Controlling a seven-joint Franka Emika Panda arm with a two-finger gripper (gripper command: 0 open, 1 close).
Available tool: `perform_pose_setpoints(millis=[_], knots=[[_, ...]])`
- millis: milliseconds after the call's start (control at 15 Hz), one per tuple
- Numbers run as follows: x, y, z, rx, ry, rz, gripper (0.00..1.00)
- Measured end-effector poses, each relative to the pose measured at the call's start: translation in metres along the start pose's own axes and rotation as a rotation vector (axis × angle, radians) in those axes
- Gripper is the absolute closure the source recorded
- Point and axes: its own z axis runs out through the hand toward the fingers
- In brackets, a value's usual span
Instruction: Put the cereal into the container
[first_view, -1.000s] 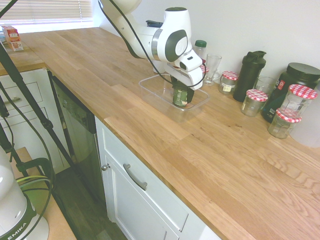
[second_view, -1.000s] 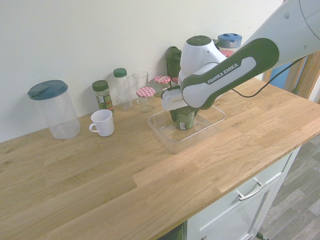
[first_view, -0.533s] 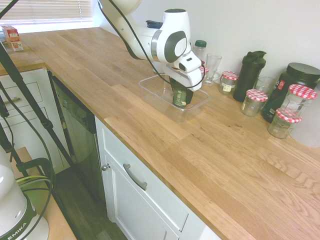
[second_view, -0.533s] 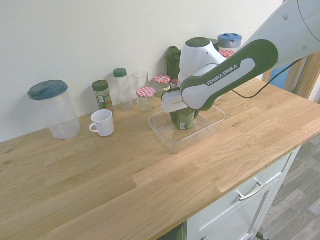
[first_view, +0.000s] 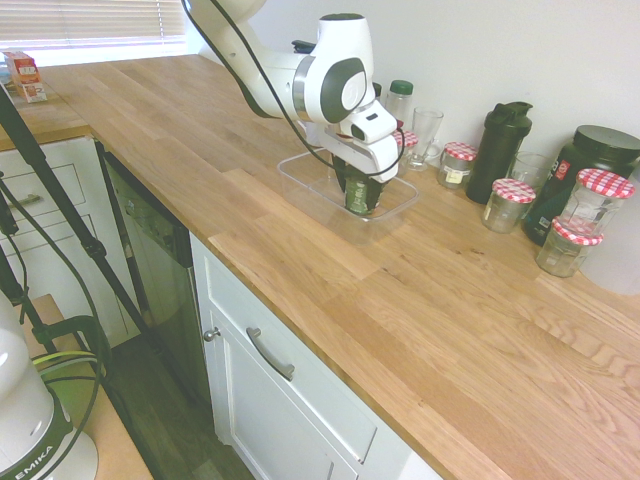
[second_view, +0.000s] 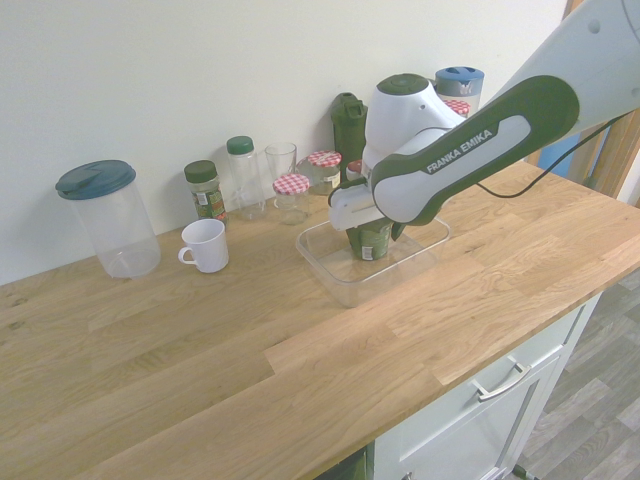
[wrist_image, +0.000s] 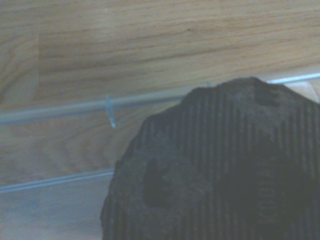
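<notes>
Release seemed in hand, the claw (first_view: 359, 190) spread open around the cereal (second_view: 369, 244) inside the container (second_view: 347, 292), calling for a straight lift.

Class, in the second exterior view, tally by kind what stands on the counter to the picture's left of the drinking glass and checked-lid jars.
Mugs: 1 (white mug)
Tall pitchers: 1 (clear pitcher)
Green-lidded containers: 2 (short jar, clear bottle)
Total: 4

Around the white gripper (first_view: 359, 187), the green cup (first_view: 360, 196) stands directly below within the clear tub (first_view: 398, 207), the glass jars with checked lids (first_view: 508, 205) sit off toward the wall, and the drawer handle (first_view: 270, 354) is lower and well apart.
</notes>
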Motion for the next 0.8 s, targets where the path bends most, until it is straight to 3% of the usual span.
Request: perform_pose_setpoints(millis=[267, 467, 800], knots=[[-0.009, 0.021, -0.021, -0.018, -0.008, -0.023, 0.0], [-0.013, 0.037, -0.067, -0.004, -0.001, -0.037, 0.0], [0.019, 0.067, -0.123, -0.013, 0.007, -0.005, 0.0]])
